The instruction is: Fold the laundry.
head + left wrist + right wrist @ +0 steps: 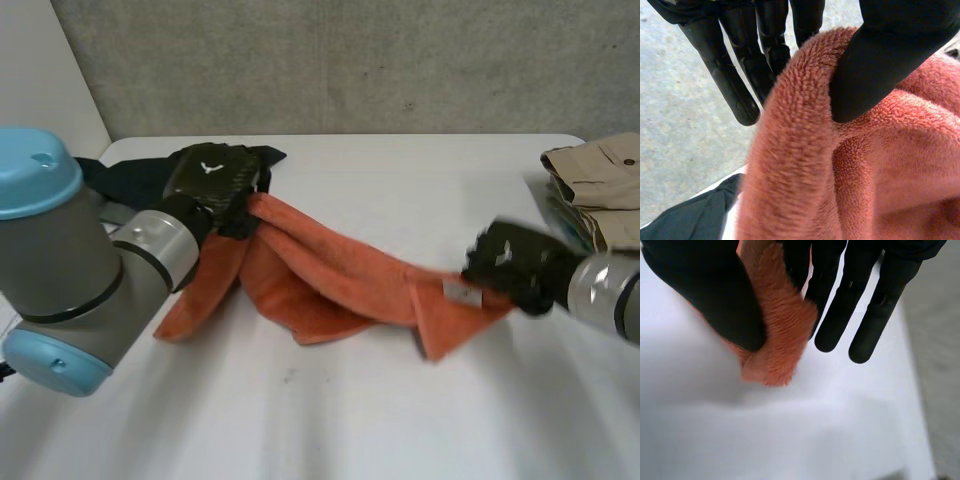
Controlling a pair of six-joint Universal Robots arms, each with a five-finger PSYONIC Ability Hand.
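An orange towel (330, 275) hangs stretched above the white table (400, 180) between my two hands. My left hand (215, 180) holds its left end, lifted well off the table. In the left wrist view the thumb (890, 55) presses a thick fold of the towel (880, 165) against the fingers (740, 70). My right hand (515, 262) holds the towel's right corner near a small white tag (461, 292). In the right wrist view that corner (777, 335) sits between the thumb (710, 295) and the fingers (850, 310), low over the table.
A dark garment (270, 155) lies bunched behind my left hand, and it appears beside the towel (695, 220) in the left wrist view. A stack of folded beige clothes (600, 185) sits at the table's far right edge. A grey wall runs behind the table.
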